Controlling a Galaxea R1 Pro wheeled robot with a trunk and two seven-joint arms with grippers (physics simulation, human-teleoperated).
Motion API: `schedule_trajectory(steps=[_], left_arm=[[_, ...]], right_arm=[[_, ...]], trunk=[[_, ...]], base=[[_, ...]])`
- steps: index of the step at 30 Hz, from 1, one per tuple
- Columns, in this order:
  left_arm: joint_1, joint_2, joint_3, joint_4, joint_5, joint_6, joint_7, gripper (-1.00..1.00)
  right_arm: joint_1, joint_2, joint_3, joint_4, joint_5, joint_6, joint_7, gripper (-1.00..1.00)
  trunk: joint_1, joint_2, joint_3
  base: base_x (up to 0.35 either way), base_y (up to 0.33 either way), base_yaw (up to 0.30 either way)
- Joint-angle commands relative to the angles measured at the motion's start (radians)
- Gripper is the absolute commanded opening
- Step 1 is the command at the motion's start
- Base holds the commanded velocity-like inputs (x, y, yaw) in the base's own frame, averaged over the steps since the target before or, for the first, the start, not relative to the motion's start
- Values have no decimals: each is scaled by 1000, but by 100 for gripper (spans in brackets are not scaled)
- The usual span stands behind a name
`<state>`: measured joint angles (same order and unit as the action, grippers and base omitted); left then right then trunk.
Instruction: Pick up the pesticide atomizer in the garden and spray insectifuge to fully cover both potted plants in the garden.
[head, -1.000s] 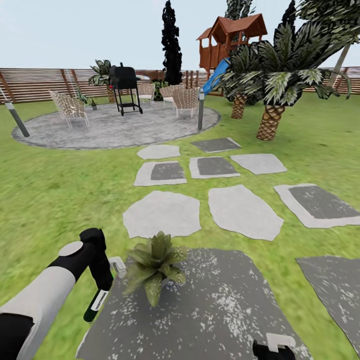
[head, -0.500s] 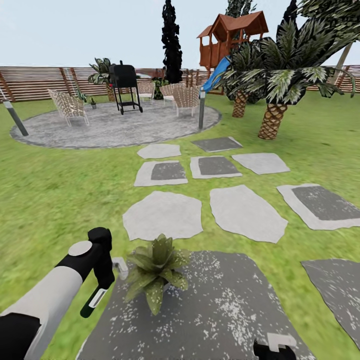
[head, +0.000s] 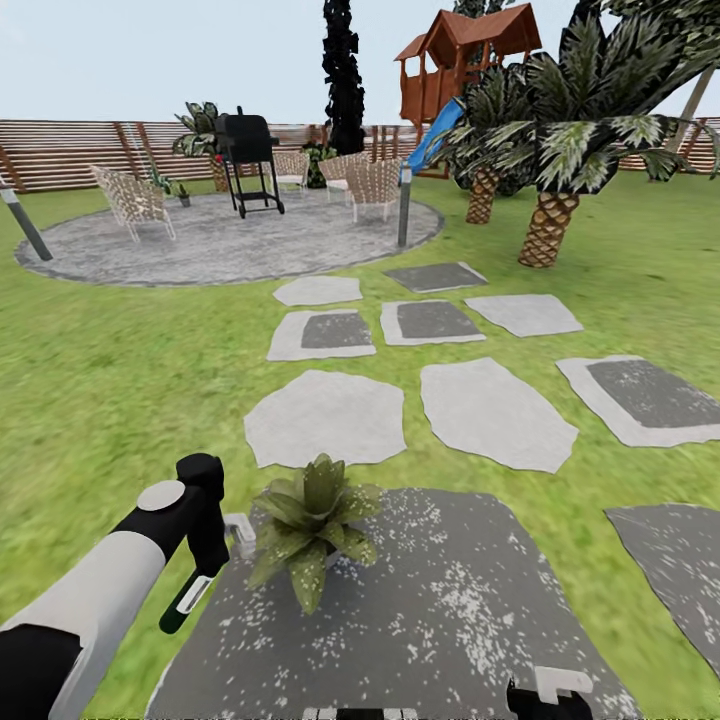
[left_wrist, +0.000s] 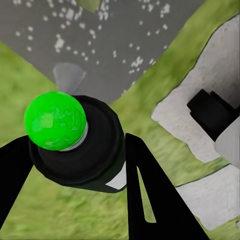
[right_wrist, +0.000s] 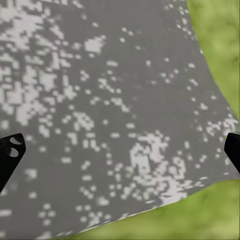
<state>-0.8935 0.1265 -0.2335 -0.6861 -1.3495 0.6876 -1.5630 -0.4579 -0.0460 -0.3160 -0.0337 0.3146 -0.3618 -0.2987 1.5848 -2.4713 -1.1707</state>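
My left gripper (head: 212, 570) is shut on the pesticide atomizer (head: 190, 603), a slim bottle whose dark green end with a white band hangs down over the grass. In the left wrist view the atomizer (left_wrist: 56, 127) is seen end-on as a bright green cap on a black body, clamped by the left gripper (left_wrist: 80, 145). One potted plant (head: 310, 525), a low olive-green rosette, sits just right of that gripper on a dark speckled stone slab (head: 440, 610). My right gripper (head: 545, 697) is at the bottom edge. The right gripper (right_wrist: 120, 150) is open above the slab.
Grey stepping stones (head: 325, 415) lead across the lawn to a round paved patio (head: 220, 245) with wicker chairs (head: 130, 200) and a black grill (head: 248, 160). Palms (head: 550, 220) and a wooden play tower (head: 460, 70) stand at the right. A slatted fence (head: 80, 155) closes the back.
The head view has shifted slightly. My left gripper, still holding the atomizer, has edged a little to the right, nearer the plant. The right gripper stays put.
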Motion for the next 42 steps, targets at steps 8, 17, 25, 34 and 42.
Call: schedule_trajectory(steps=[8, 17, 25, 34, 42], left_arm=[[-1, 1, -4, -1, -6, 10, -8, -100], [1, 1, -4, -1, -10, 10, -8, -100], [6, 1, -4, -1, -10, 10, -8, -100], [11, -1, -1, -1, -11, 9, -8, -100], [11, 0, 0, -1, -11, 9, -8, -100]], right_arm=[[-1, -2, -6, 3, 16, -5, -3, 100], [-1, -2, -7, 2, 12, -4, -5, 100], [-1, -2, -8, 1, 12, -3, -5, 100], [-1, -2, -8, 2, 11, -3, -4, 100], [-1, -2, -8, 2, 11, -3, -4, 100]], trunk=[[17, -30, -33], [17, -30, -33], [17, -30, -33], [17, -30, -34], [17, -30, -38]], base=[[0, 0, 0], [0, 4, -40], [0, 270, -281], [-50, 310, -289], [-65, 321, -277]])
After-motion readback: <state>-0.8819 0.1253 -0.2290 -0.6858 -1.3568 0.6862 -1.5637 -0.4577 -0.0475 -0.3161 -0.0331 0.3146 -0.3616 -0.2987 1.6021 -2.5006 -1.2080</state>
